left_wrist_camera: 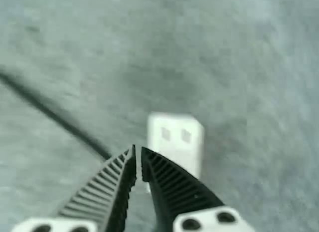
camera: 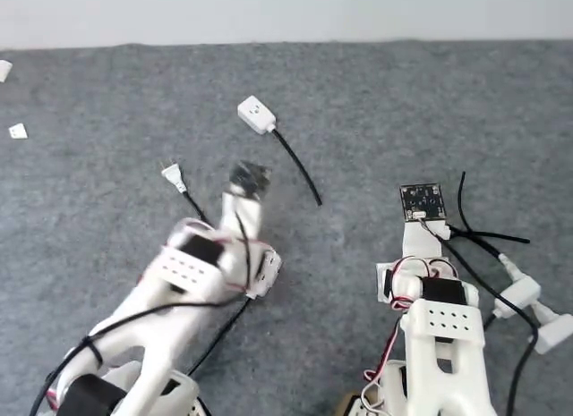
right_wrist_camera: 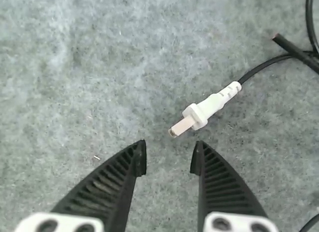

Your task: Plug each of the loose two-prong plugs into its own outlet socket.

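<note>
The plug (right_wrist_camera: 202,112) lies flat on the table (camera: 376,103) just ahead of your right claw (right_wrist_camera: 169,146), which is partly open, so I'd come straight down and pinch it by the white body. Your left claw (left_wrist_camera: 138,152) is nearly closed on nothing, facing the socket (left_wrist_camera: 175,139). Mind the black cords (camera: 483,234) by the right edge.

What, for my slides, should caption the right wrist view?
Open right tool near a white two-prong plug on grey carpet.

A grey, felt-like table covering (camera: 403,103) with a mottled, fibrous texture spreads across the work surface, evenly lit without hard shadows, and a plain white wall (camera: 286,13) runs along its far edge in a straight line.
</note>
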Robot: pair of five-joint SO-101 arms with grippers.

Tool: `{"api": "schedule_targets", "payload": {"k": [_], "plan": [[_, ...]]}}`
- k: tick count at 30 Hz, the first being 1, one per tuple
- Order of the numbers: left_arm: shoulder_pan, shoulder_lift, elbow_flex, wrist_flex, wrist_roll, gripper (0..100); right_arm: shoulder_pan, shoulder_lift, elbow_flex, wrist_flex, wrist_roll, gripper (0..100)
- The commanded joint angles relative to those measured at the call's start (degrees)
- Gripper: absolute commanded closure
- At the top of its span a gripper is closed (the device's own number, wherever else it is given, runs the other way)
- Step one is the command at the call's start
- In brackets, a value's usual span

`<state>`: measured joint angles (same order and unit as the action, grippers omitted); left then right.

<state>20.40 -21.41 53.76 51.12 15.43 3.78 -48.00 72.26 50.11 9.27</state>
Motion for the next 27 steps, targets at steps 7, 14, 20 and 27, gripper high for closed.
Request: {"api": "schedule_targets", "payload": {"k": [7,14,20,27], "plan": [[-20.31,3.69,-8.04,-6.77,0.62,65,-0.22,-1.19,-0.35,-0.84,0.53,85.2],[-22.15,20.13,-16.57,-7.12,0.7,71,-0.22,-1.19,-0.35,-0.75,0.53,85.2],[-25.05,31.82,-27.3,-3.08,0.7,78,-0.22,-1.19,-0.44,-0.75,0.53,85.2],[-24.26,36.57,-31.6,1.23,0.7,78,-0.22,-1.27,-0.44,-0.75,0.53,85.2]]}}
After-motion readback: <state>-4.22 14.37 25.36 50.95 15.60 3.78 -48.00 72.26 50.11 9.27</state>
